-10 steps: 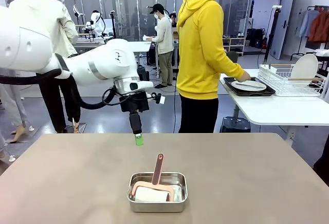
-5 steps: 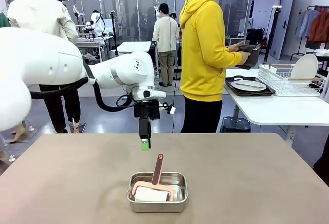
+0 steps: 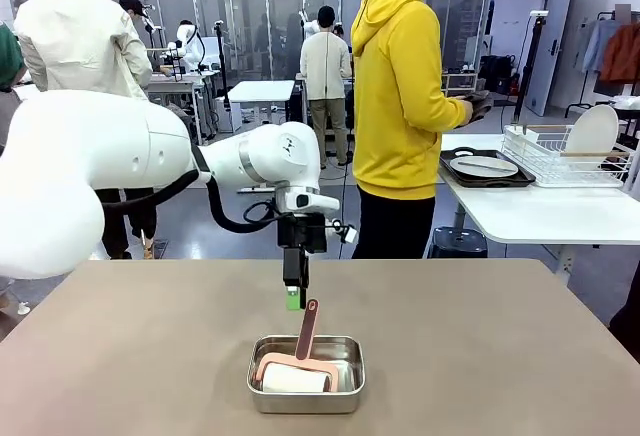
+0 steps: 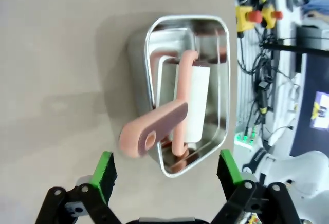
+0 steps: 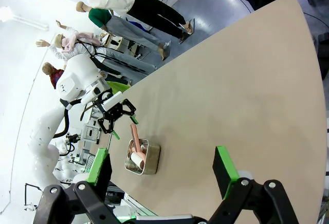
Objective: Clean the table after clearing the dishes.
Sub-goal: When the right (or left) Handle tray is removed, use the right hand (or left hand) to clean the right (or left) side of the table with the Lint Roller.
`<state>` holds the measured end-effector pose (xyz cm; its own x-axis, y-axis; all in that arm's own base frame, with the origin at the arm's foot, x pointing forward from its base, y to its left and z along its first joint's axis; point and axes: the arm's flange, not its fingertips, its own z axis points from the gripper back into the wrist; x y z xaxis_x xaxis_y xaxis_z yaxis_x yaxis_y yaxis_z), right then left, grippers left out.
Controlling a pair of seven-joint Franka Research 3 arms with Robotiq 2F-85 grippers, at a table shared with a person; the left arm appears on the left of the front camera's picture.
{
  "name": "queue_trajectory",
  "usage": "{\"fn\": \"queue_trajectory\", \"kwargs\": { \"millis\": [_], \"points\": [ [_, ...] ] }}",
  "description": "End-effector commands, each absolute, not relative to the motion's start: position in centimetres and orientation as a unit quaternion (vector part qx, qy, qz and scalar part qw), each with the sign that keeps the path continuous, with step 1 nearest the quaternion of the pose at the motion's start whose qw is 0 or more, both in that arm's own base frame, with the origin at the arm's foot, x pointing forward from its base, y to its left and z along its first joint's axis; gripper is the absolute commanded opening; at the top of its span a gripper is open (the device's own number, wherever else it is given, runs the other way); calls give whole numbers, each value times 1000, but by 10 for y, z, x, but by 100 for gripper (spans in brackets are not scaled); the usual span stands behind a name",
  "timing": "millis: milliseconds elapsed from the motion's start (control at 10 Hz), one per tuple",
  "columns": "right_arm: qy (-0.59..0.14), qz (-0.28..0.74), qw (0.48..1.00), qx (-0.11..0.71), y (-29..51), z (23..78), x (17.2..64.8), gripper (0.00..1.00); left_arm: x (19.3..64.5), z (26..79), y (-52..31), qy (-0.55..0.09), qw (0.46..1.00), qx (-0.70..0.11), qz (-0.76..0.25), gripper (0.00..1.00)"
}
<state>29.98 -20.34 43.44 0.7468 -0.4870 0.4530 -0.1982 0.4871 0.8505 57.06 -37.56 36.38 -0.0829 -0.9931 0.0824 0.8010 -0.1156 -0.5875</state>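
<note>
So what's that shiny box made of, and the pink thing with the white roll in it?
The box looks like metal, probably steel: silvery, with mirror-like inner walls. The pink handle looks like smooth matte plastic, maybe rubbery. The white roll looks like paper or sticky sheet; can't tell which.
</note>
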Motion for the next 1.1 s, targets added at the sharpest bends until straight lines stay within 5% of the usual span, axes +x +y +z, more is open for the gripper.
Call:
{"fn": "queue_trajectory", "kwargs": {
  "millis": [0, 500, 600, 900, 1000],
  "points": [
    [-345, -82, 791, 498, -204, 435, 297, 100, 577, 366, -387, 222, 615, -231, -720, 100],
    [-345, -82, 791, 498, -204, 435, 297, 100, 570, 353, -401, 240, 617, -224, -715, 100],
    [-345, -82, 791, 498, -204, 435, 297, 100, 570, 354, -402, 238, 617, -224, -715, 91],
    [-345, -82, 791, 498, -204, 435, 297, 100, 567, 353, -406, 240, 618, -225, -714, 0],
    [-345, -82, 791, 498, -204, 435, 297, 100, 567, 353, -407, 243, 617, -224, -715, 0]
  ]
}}
